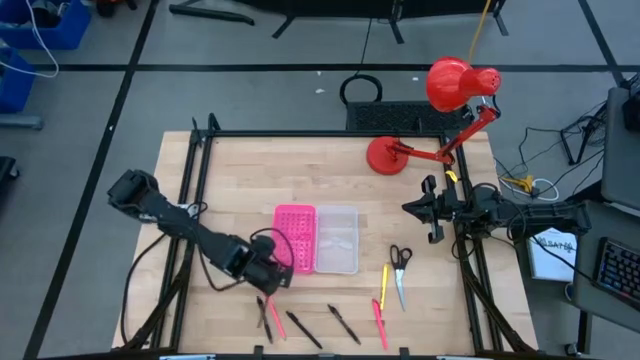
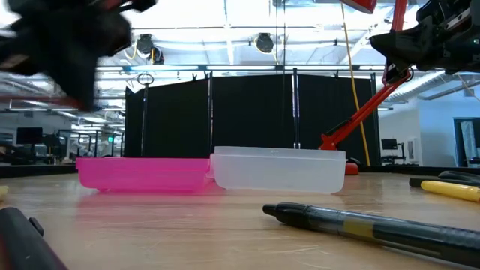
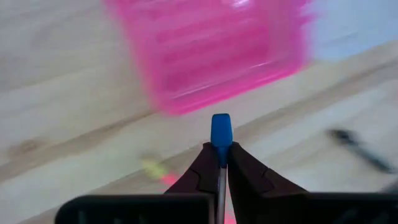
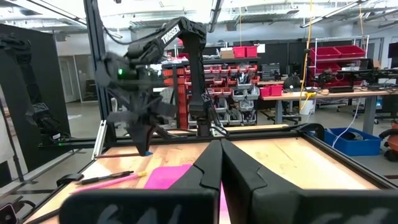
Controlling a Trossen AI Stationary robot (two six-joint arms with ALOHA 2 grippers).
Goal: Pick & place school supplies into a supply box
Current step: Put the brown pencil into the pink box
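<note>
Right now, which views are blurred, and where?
Left wrist view: pink lid and table smeared, but the left hand and its blue-capped pen are sharp. Low view: an arm at top left is a dark smear. Right wrist view: left arm smeared. High view: sharp.

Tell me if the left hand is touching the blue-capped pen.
Touching. The left wrist view shows the left hand shut on the blue-capped pen.

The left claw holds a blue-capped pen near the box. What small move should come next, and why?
Probably carry the pen forward over the pink lid to the clear box before opening. The left claw is shut on the pen and sits just short of the lid's edge, so releasing now would likely drop it on the table. The right claw waits at the right edge, shut.
</note>
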